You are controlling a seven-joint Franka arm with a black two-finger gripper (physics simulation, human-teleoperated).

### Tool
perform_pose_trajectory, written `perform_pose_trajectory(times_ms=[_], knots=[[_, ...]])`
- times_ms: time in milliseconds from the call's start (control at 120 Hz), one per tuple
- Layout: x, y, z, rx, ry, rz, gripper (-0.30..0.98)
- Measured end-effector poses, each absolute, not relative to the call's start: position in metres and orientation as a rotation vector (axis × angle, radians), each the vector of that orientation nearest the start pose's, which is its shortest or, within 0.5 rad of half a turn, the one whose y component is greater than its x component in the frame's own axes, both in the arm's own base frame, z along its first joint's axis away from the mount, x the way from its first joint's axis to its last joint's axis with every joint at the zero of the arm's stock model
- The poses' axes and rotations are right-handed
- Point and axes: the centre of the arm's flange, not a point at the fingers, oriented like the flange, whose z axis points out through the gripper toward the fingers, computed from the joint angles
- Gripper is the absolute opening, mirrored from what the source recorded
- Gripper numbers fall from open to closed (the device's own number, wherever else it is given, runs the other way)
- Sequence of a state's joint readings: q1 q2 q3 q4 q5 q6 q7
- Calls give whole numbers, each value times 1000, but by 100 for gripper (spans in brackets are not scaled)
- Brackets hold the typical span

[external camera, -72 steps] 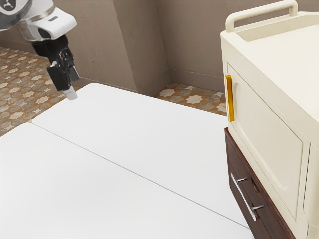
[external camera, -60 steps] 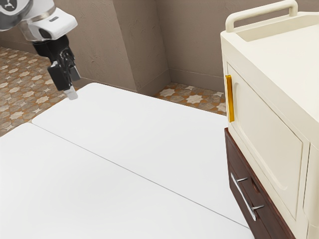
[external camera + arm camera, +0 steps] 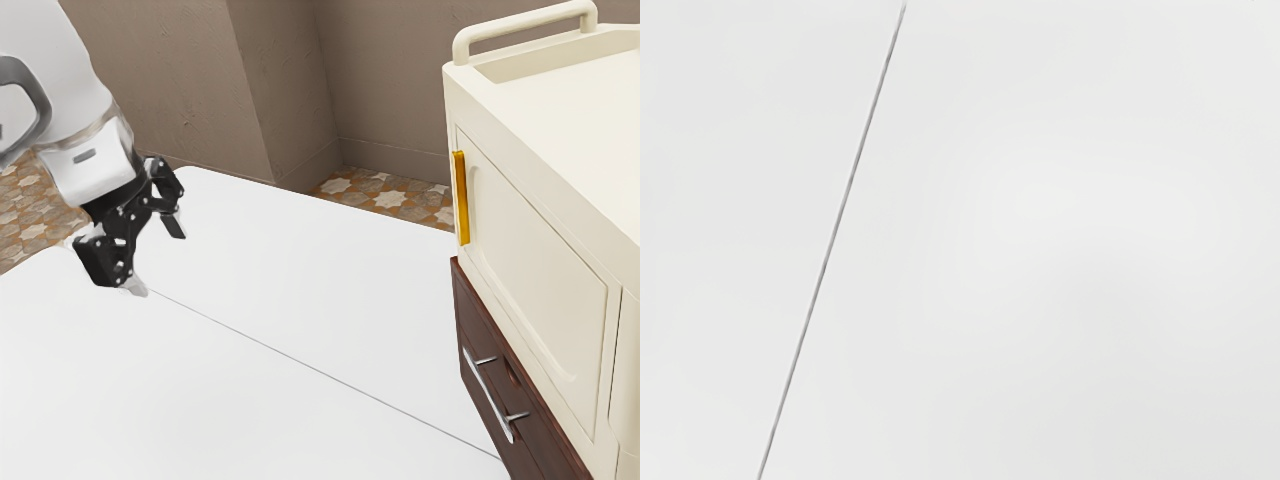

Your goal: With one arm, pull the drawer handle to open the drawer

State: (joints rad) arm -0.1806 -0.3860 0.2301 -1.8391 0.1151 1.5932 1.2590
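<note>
While the arm (image 3: 58,75) leans in from the exterior view's upper left, here's the gripper (image 3: 155,259), tipped at an angle above the white table (image 3: 300,270), and its two fingers are spread wide, nothing between them! Across to the exterior view's right, well apart from the gripper, stands the cream cart (image 3: 560,90), a rail (image 3: 520,22) curving up over its top. And there's the one that matters: the silver handle (image 3: 488,395), a slanting bar on two short posts, out on the front of the brown drawer (image 3: 470,310), low down beneath the cart's door (image 3: 540,270). Neither finger is touching it. Up on that door, a gold handle (image 3: 461,197) runs upright near the edge. Over to the wrist view, looking down on the white tabletop, with one thin seam (image 3: 825,265) cutting across it on a slant!
</note>
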Motion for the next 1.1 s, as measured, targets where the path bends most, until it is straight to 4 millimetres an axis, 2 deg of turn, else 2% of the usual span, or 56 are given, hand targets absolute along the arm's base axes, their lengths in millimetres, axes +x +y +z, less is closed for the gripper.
perform_pose_trajectory(times_ms=[67, 133, 192, 275, 367, 400, 508, 675, 842, 1000, 1100], knots=[[443, 39, 676, -2351, 1842, -196, 69], [449, 40, 667, -2270, 1894, -238, 69], [443, 37, 658, -2206, 1950, -266, 69], [444, 14, 653, -2065, 2072, -295, 69], [452, 0, 647, -1950, 2161, -299, 69], [453, -10, 647, -1903, 2197, -304, 69], [451, -63, 650, -1744, 2332, -362, 69], [440, -114, 652, -1565, 2449, -389, 69], [433, -145, 650, -1446, 2543, -433, 68], [440, -167, 633, -1380, 2596, -444, 66], [437, -188, 622, -1314, 2606, -483, 56]])
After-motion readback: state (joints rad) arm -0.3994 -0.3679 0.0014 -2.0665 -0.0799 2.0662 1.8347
